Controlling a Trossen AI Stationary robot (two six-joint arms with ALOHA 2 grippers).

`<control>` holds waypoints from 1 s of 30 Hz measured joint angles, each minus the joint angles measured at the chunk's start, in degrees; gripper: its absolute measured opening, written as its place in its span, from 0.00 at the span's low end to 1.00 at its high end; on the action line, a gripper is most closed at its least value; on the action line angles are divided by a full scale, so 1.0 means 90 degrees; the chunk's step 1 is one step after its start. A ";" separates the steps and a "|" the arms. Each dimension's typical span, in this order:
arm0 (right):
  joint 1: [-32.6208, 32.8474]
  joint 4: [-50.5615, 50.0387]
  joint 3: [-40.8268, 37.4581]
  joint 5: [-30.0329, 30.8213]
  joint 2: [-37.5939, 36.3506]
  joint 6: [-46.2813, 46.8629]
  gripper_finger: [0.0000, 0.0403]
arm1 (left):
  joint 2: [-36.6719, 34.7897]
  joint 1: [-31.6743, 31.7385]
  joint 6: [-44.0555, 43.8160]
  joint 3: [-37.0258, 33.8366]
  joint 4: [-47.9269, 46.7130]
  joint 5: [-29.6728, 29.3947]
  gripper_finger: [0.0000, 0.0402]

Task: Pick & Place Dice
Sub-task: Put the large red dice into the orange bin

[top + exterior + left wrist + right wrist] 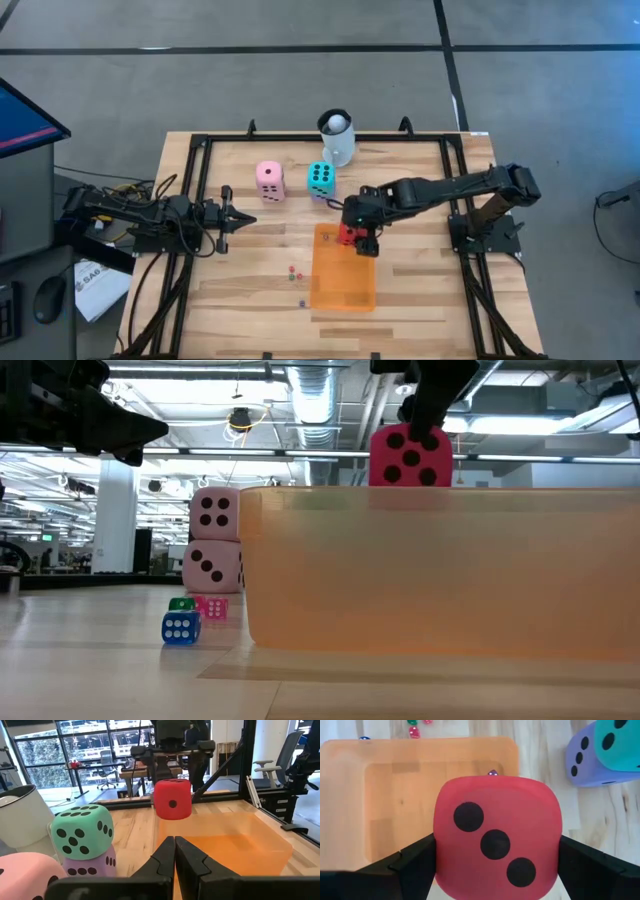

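My right gripper [347,236] is shut on the red die [497,837], holding it over the far end of the orange tray [343,275]. The low view shows the red die [410,457] above the tray wall [440,570]. A teal die [320,176] sits on a purple die [90,865]. In the low view one pink die [213,512] sits on another [210,565]. Tiny dice [296,273] lie left of the tray. My left gripper [235,222] waits shut at the table's left. My right gripper pinches the red die between its two fingers, one pad [415,865] on each of two opposite side faces [445,845]. The fingers come from above, pointing down. The die is lifted clear above the tray's far end, its three-pip face toward the wrist camera.
A white mug with a ball [337,138] stands at the far edge behind the teal die. Tiny blue [180,628], green [182,604] and pink [212,607] dice lie on bare wood left of the tray. A black frame [200,150] rims the table.
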 joint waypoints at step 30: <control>0.1007 0.0353 -0.0002 0.0049 0.0100 0.1486 0.86 | 0.0000 -0.0002 -0.0005 -0.0001 0.0002 0.0001 0.00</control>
